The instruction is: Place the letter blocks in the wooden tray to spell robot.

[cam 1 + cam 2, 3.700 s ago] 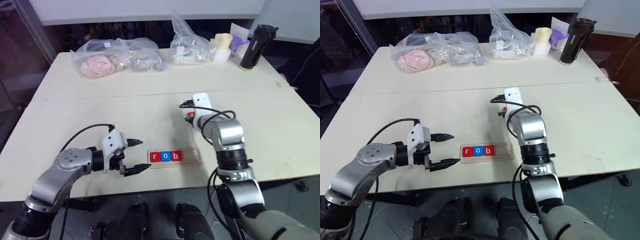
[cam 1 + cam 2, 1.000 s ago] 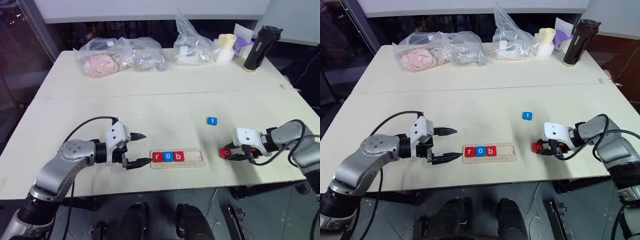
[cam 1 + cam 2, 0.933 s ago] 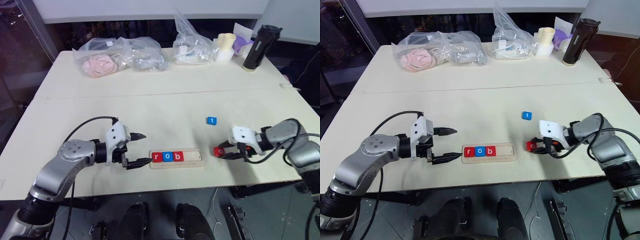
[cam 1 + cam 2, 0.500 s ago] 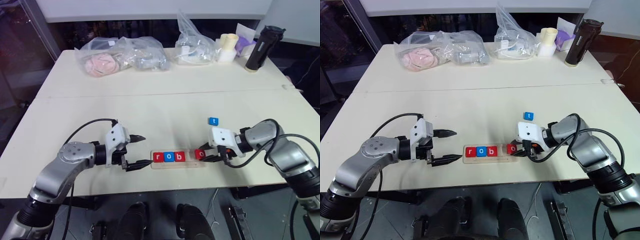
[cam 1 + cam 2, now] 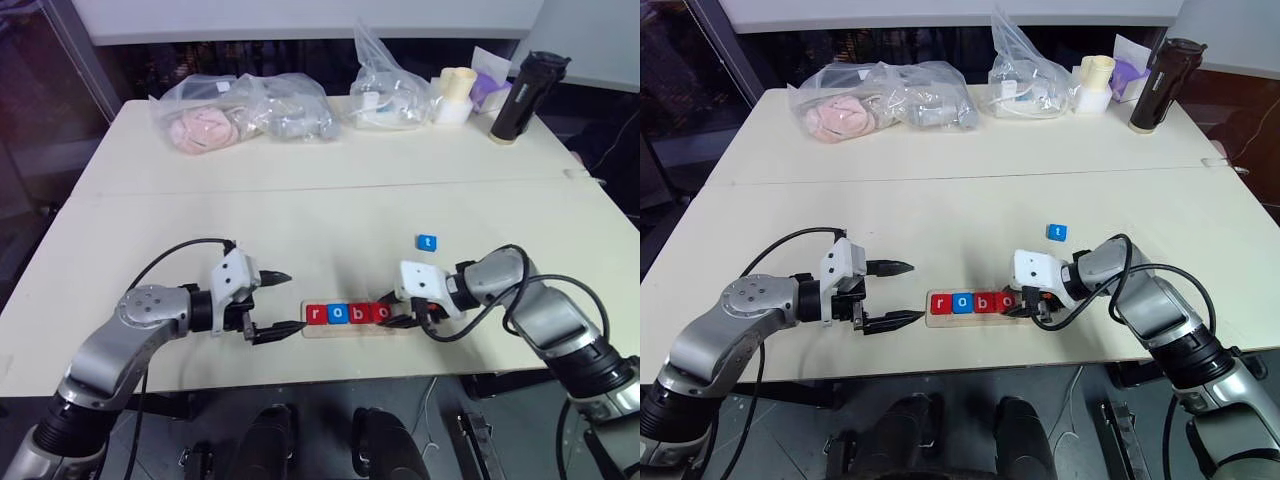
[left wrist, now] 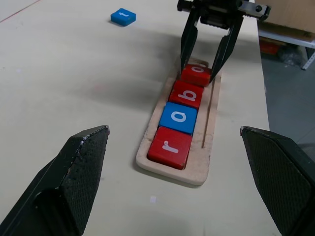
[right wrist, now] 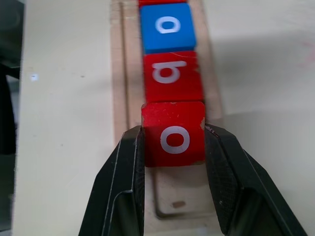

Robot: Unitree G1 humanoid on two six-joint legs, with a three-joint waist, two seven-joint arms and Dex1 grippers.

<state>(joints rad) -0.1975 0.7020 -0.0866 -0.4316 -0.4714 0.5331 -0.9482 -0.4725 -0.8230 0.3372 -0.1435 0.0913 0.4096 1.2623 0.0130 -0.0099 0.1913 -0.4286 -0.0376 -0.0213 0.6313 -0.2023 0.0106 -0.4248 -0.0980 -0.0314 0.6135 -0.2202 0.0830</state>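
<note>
Pale cream tabletop (image 5: 330, 215) carries, toward its 6 o'clock edge, the long pale wooden tray (image 5: 396, 327), with clear plastic bags (image 5: 245, 110) and a dark bottle (image 5: 522, 84) far off at 12 and 1 o'clock. In the tray's groove lie a red square tile with a white r (image 6: 170, 146), a blue tile with o (image 6: 180, 117) and a red tile with b (image 6: 188, 93). The right hand (image 7: 173, 147) is clenched on a second red o tile (image 7: 173, 132), held right against the b at the tray's 3 o'clock end. Whether this tile is fully seated I cannot tell; it looks slightly raised, so letting go now may leave it tipped on the b or on the rim. A sideways nudge on release could also push the seated row out of line. The left hand (image 5: 272, 302) hangs released, jaws wide, at the tray's 9 o'clock end, touching nothing. A small blue t tile (image 5: 427, 242) lies loose at 1 o'clock of the tray, well apart. The last slot is hidden beneath the right hand.
</note>
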